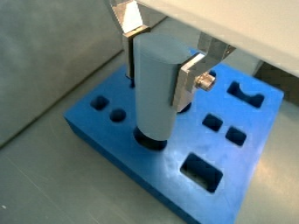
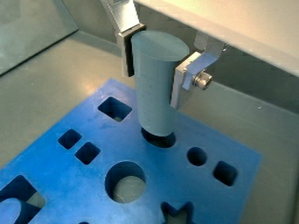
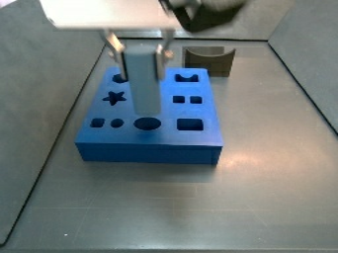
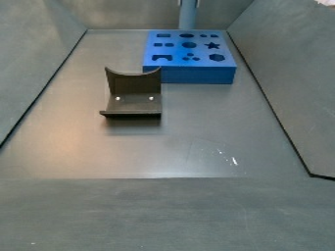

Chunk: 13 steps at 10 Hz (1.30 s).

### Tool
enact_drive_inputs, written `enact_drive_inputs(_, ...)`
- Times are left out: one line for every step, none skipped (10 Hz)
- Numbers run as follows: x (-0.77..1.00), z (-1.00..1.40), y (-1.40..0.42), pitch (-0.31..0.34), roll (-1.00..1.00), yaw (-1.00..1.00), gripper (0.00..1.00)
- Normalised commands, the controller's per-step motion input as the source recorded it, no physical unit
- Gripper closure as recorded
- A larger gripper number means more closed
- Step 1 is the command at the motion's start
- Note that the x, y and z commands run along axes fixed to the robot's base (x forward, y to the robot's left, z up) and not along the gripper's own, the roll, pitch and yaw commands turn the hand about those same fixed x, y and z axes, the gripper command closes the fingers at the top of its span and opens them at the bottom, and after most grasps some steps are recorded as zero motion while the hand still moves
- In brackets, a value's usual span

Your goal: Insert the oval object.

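Observation:
The oval object (image 1: 156, 101) is a tall, smooth, pale grey-blue peg, also seen in the other wrist view (image 2: 158, 87). It stands upright with its lower end just above a hole in the big blue block (image 1: 122, 144) (image 2: 93, 188). My gripper (image 1: 160, 70) (image 2: 156, 68) is shut on the peg's upper part, one silver finger on each side. In a side view the gripper (image 3: 140, 49) holds the peg (image 3: 142, 84) over the block's (image 3: 152, 143) middle. In the other side view only the peg (image 4: 190, 14) shows, above the block (image 4: 191, 67).
The blue block has several shaped holes, among them a star (image 3: 115, 98), a round hole (image 2: 126, 185) and a rectangle (image 1: 201, 171). The dark fixture (image 4: 131, 95) (image 3: 209, 59) stands on the floor beside the block. Grey walls ring the floor.

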Motion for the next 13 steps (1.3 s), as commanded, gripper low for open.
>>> enact_drive_inputs(0.00,-0.54,-0.09,0.000,0.36,0.02,1.00)
enact_drive_inputs(0.00,-0.61,-0.10,0.000,0.29,0.00,1.00)
enact_drive_inputs(0.00,-0.58,-0.10,0.000,0.25,0.00,1.00)
enact_drive_inputs(-0.01,-0.59,-0.11,0.000,0.15,0.00,1.00)
enact_drive_inputs(-0.11,-0.57,-0.07,0.000,0.11,0.00,1.00)
enact_drive_inputs(-0.17,-0.53,0.00,0.000,0.14,0.00,1.00)
enact_drive_inputs(-0.19,-0.49,0.00,0.000,0.13,0.00,1.00)
enact_drive_inputs(0.01,-0.50,0.00,-0.016,0.00,0.00,1.00)
enact_drive_inputs(0.19,-0.55,0.00,-0.047,-0.02,-0.03,1.00)
enact_drive_inputs(0.19,-0.56,0.00,-0.066,-0.02,-0.02,1.00)
enact_drive_inputs(0.10,-0.51,0.00,-0.064,0.00,0.00,1.00)
enact_drive_inputs(0.00,-0.40,0.05,-0.057,0.00,-0.01,1.00)
enact_drive_inputs(0.01,-0.24,0.03,-0.076,-0.08,0.00,1.00)
